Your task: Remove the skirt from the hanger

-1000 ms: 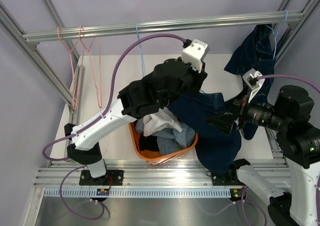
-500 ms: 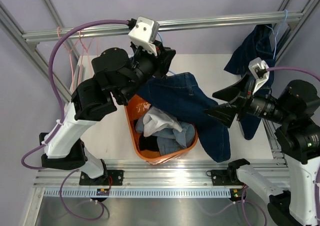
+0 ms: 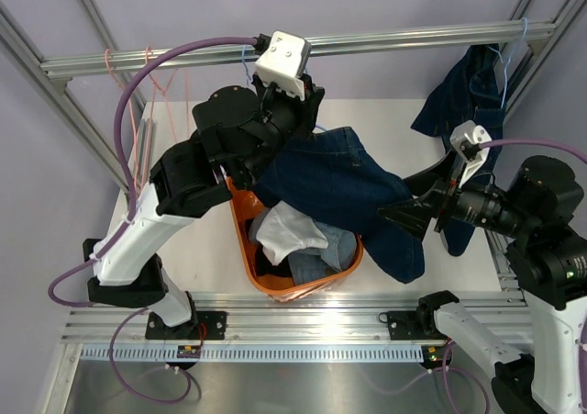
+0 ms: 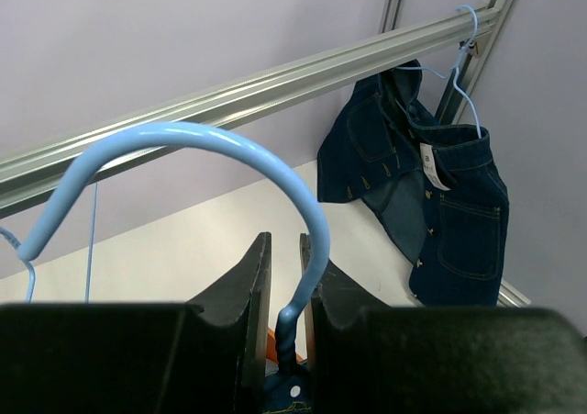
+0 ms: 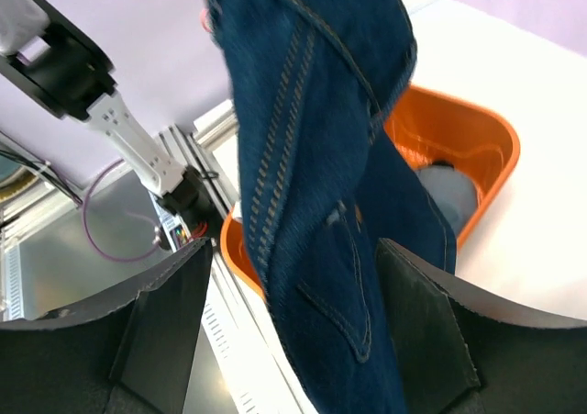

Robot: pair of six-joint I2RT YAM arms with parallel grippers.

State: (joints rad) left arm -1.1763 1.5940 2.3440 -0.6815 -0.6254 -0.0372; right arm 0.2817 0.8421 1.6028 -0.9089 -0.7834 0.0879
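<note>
I'm about to grip the skirt: my right tool (image 5: 292,249) is straddling, jaws apart, the dark denim garment (image 3: 330,180) over the orange basket (image 3: 303,293) (other clothes are lying inside it) while my left tool (image 4: 286,249) is clamping the light-blue hanger (image 4: 183,137) above it.

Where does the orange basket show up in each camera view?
Top external: basket lower centre, partly under the dark denim garment.
Left wrist: only an orange sliver of basket at the bottom, beside the light-blue hanger.
Right wrist: basket centre-right, behind the garment.
Shared landmark: the white tabletop.
</note>
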